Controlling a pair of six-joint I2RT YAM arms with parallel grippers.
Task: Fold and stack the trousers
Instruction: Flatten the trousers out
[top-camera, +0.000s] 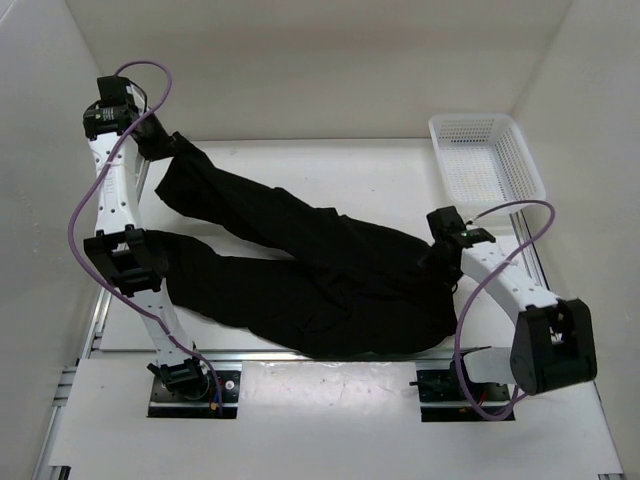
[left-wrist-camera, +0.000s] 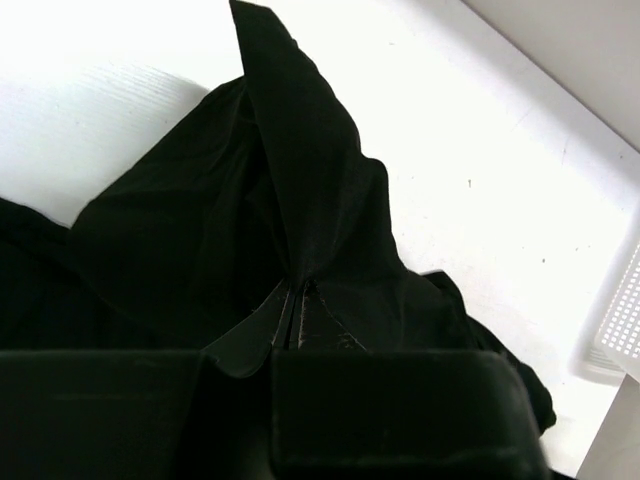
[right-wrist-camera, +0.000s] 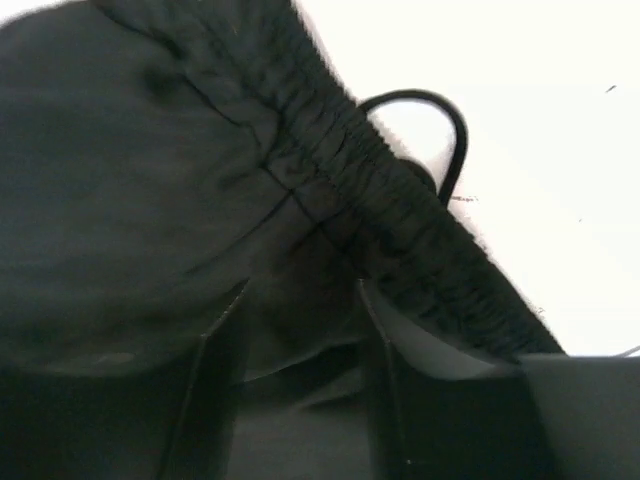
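trousers spread mid-frame on tabletop, leg hem clenched in jaws of left gripper at upper left, waistband straddled by right gripper, its jaws are not clamped; hem is best carried across taut, waistband kept pinned.

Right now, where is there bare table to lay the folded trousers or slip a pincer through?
Widest bare table: the far strip between the trousers and the back wall, left of the basket. A thin wedge lies between the two legs at left. Crowded: the centre under cloth, and the right side by the right pincer.
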